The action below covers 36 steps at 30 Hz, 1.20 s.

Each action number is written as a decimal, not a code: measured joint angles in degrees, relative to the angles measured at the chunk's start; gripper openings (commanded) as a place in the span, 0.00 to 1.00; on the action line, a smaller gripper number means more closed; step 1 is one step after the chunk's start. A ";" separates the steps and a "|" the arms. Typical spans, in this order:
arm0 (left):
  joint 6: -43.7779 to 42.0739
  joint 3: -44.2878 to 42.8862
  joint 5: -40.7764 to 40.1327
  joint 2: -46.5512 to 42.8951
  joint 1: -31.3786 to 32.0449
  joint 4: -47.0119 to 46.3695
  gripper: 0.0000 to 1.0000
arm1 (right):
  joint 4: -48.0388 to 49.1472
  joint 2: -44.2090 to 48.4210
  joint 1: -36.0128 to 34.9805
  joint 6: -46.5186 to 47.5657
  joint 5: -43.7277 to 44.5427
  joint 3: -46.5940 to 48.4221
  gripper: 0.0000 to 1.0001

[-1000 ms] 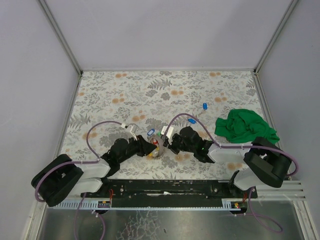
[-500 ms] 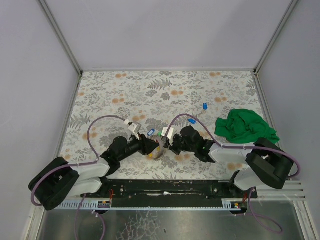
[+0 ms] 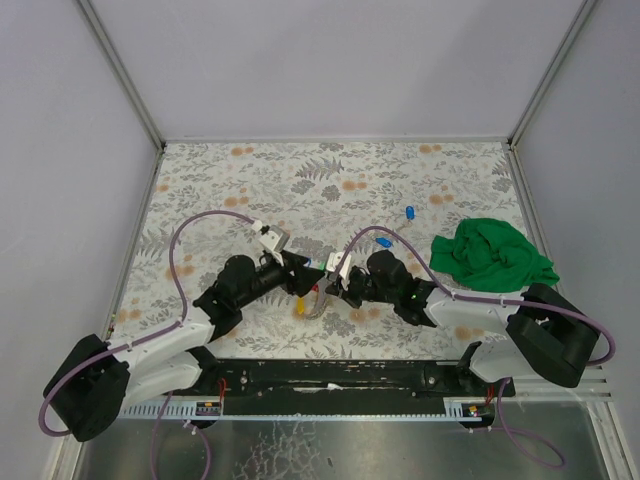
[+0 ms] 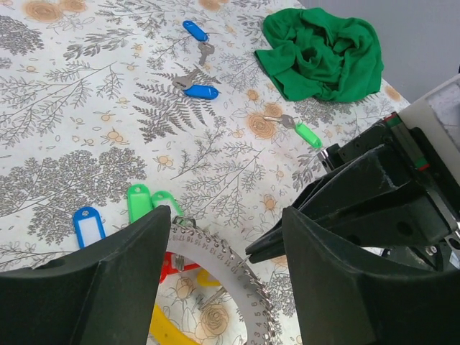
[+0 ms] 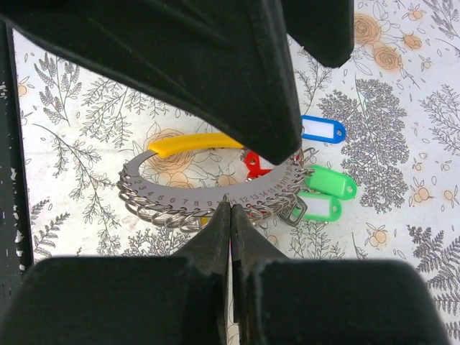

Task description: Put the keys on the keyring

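Observation:
The keyring (image 4: 228,269) (image 3: 318,302) is a flat grey numbered ring with several small split rings along its edge. It is held above the floral table between my two grippers. Red (image 4: 176,267), yellow (image 4: 172,327) and green (image 4: 138,201) tags sit around it. My left gripper (image 4: 224,219) is open, its fingers either side of the ring. My right gripper (image 5: 230,207) is shut, its tips pinching the ring's outer edge (image 5: 208,188) near number 10. Loose keys with blue tags (image 4: 201,91) and one with a green tag (image 4: 307,134) lie farther out.
A crumpled green cloth (image 3: 490,252) lies at the right of the table. Two blue-tagged keys (image 3: 409,212) lie left of it, beyond my right gripper (image 3: 337,284). A loose blue tag (image 5: 322,129) lies just past the ring. My left gripper (image 3: 299,278) faces the right one closely.
The left gripper has shifted a little toward the far side of the table. The left arm has stretched out, and the yellow tag now shows below the grippers.

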<state>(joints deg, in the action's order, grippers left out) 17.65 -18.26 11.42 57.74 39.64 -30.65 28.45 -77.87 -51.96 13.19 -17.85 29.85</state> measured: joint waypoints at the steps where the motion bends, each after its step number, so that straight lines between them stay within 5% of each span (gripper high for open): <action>1: -0.52 0.13 -0.15 -0.26 0.00 -0.11 0.63 | -0.02 0.00 0.02 0.07 -0.24 -0.04 0.00; 15: -13.22 4.31 2.56 3.15 -0.02 -8.59 0.68 | -1.44 -1.38 5.92 1.88 -5.79 1.27 0.00; 20: -15.67 2.91 2.89 9.81 -1.01 -11.50 0.61 | -3.82 -4.76 9.07 3.54 -8.85 6.14 0.00; 27: -17.31 -2.64 13.70 18.51 -8.98 -12.20 0.59 | -5.22 -6.73 12.63 5.11 -12.11 9.14 0.00; 36: -22.71 -3.02 23.32 22.34 -9.77 -14.62 0.48 | -6.75 -6.88 13.03 5.95 -16.04 10.38 0.00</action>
<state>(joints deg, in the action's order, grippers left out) -5.06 -21.28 34.74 80.07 29.87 -45.28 21.69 -84.75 -38.94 19.14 -33.89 40.23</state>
